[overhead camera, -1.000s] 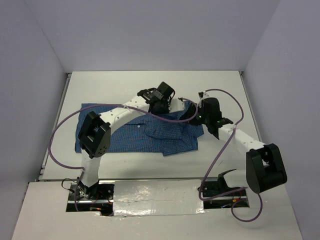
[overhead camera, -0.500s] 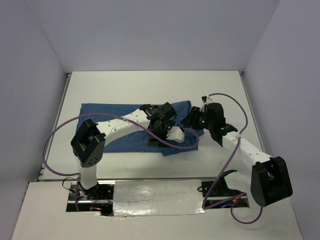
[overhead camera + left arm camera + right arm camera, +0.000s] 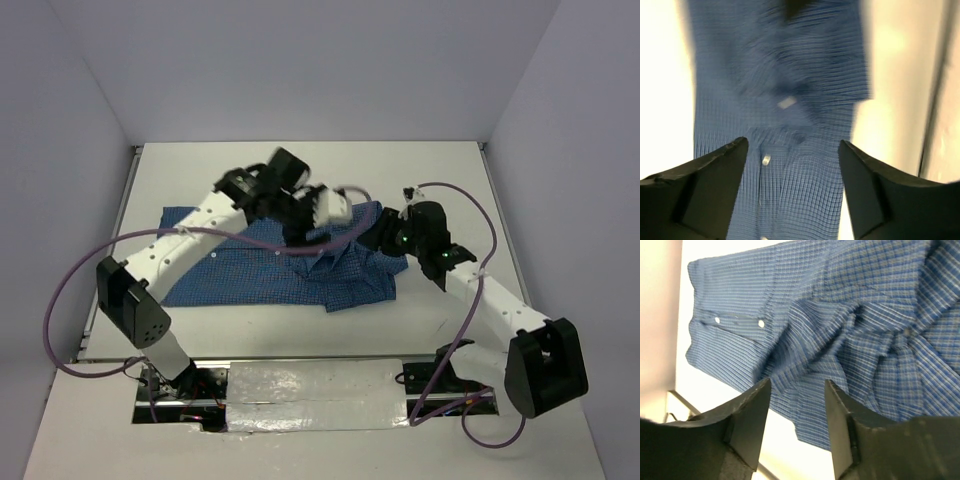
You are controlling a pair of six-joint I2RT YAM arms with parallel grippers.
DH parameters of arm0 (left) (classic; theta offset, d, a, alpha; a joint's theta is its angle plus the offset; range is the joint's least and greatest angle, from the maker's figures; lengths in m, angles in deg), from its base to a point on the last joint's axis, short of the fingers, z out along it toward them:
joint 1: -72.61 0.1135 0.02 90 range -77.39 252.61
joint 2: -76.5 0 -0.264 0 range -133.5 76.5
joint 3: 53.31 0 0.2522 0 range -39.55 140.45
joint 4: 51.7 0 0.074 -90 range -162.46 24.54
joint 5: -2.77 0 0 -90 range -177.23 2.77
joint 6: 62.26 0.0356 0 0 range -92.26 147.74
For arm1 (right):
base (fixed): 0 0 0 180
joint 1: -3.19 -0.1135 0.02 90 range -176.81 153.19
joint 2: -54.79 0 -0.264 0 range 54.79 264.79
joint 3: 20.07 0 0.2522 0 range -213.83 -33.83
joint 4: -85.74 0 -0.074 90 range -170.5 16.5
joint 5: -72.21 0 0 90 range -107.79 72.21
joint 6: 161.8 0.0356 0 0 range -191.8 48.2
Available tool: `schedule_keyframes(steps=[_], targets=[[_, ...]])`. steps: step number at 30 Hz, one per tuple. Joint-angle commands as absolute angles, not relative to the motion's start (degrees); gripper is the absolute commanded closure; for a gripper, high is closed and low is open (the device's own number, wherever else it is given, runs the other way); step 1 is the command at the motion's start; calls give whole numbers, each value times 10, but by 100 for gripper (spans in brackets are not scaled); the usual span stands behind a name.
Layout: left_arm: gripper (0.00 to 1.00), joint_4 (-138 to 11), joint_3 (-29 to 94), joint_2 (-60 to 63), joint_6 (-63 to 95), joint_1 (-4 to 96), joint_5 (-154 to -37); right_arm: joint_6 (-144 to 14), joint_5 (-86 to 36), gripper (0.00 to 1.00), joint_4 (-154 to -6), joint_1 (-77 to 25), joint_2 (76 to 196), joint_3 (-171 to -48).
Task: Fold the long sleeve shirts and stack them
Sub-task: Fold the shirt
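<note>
The long sleeve shirt (image 3: pixel 250 280) lies on the white counter (image 3: pixel 316 154), about midway between the near and far edges, with its long side running left to right and its left end close to the counter's left rim. It is blue cloth with a fine check of lighter lines, which shows best in the right wrist view. The left part of it lies spread and fairly flat, with a straight far edge. The right part is bunched, with raised folds and a corner of cloth jutting toward the near edge. In the right wrist view a button band (image 3: pixel 737 322) crosses the flat area with two small white buttons (image 3: pixel 717 320) on it, and creases gather to a knot-like pucker (image 3: pixel 900 335) farther right. The left wrist view is blurred, but it shows the same checked cloth with pale buttons (image 3: pixel 766 160) on it and bare counter at both sides. The left tool (image 3: pixel 792 145) hangs over the far right part of the shirt with its fingers (image 3: pixel 715 180) spread wide, and nothing is caught between them. The right tool (image 3: pixel 797 385) is well above the crumpled right end, its fingers (image 3: pixel 747 415) parted with cloth seen through the gap but none pinched.
</note>
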State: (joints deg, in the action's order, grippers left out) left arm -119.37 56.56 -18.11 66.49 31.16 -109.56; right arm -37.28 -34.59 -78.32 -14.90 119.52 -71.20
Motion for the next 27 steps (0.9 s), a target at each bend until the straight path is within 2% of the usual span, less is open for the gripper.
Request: schedule_keyframes(steps=[1, 3, 4, 7, 10, 16, 19, 20, 21, 22, 27], targets=[[16, -1150, 560, -185, 493, 431, -1180, -338, -315, 44, -767, -169, 1228, -771], [23, -1100, 524, -191, 444, 453, -1135, -321, -313, 43, -768, -186, 1259, -781], [23, -1080, 512, -194, 431, 453, -1115, -316, -309, 43, -766, -193, 1269, -786], [19, -1012, 472, -218, 385, 453, -1083, -299, -292, 43, -736, -217, 1314, -817], [15, -997, 483, -270, 349, 453, -1077, -281, -293, 44, -712, -220, 1355, -838], [9, -949, 475, -320, 332, 452, -1070, -258, -323, 48, -714, -230, 1405, -824], [10, -951, 489, -345, 336, 452, -1061, -262, -331, 70, -712, -234, 1419, -823], [11, -949, 492, -348, 335, 452, -1062, -264, -328, 89, -707, -234, 1417, -819], [11, -948, 494, -351, 335, 452, -1062, -267, -323, 97, -705, -234, 1411, -814], [11, -947, 497, -354, 335, 452, -1064, -271, -314, 100, -700, -234, 1394, -801], [11, -944, 497, -356, 354, 451, -1076, -293, -286, 100, -717, -234, 1347, -760]])
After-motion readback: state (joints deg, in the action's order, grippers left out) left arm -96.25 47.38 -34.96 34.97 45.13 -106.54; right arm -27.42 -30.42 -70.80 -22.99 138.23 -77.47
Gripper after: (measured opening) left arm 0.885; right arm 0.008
